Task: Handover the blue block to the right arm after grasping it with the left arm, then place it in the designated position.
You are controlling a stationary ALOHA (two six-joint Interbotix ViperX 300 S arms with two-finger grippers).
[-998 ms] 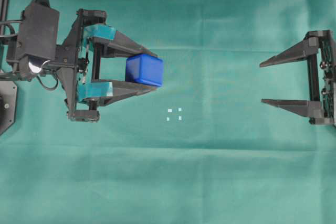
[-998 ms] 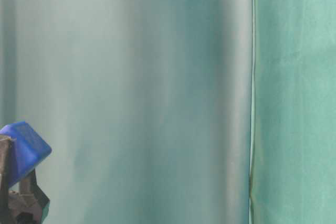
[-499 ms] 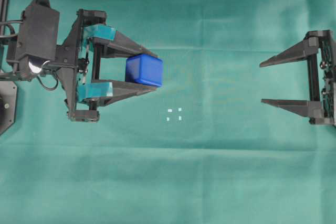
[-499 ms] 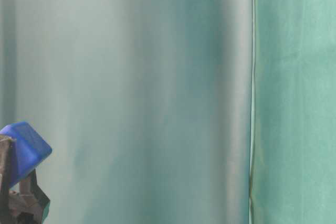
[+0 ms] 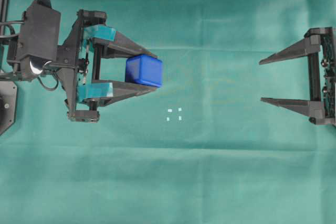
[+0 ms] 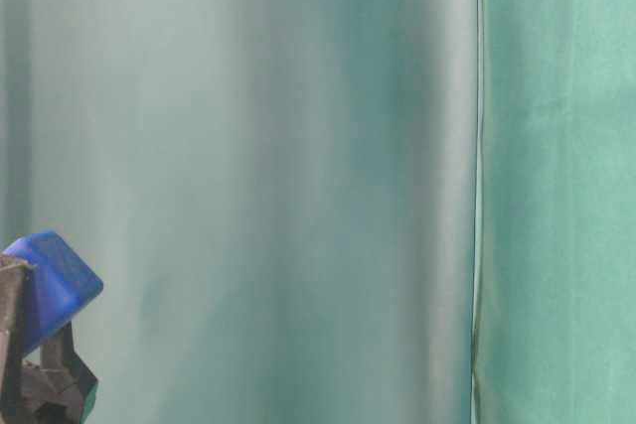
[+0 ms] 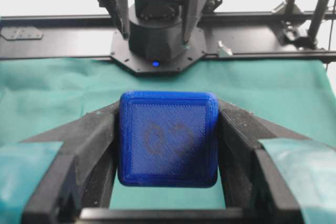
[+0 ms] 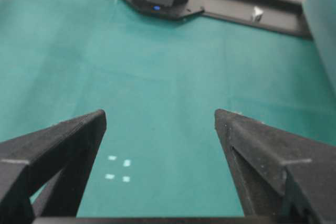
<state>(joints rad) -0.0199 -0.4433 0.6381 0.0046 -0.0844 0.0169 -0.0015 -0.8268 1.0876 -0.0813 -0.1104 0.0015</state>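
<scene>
The left gripper (image 5: 149, 72) has the blue block (image 5: 144, 70) pinched between its two finger tips, jaws narrowed onto the cube's opposite sides, and the table-level view shows the block tilted and lifted clear of the green cloth (image 5: 210, 171). From the left wrist view the block (image 7: 168, 138) sits square between the fingers with a faint mark on the face turned toward the camera. Over on the right, the right gripper (image 5: 261, 81) stands with its jaws spread wide and nothing between them, pointing across toward the left one, well apart from it. The designated position (image 5: 174, 114), four tiny white marks, lies on the cloth between the two arms, nearer the left gripper and a little to the near side of the block. So I'd judge the grasp done and the handover the step in hand. Next the two grippers need to come together in the middle, the right fingers straddling the block's free faces, closing firmly before the left lets go; a crooked approach could knock the cube loose.
</scene>
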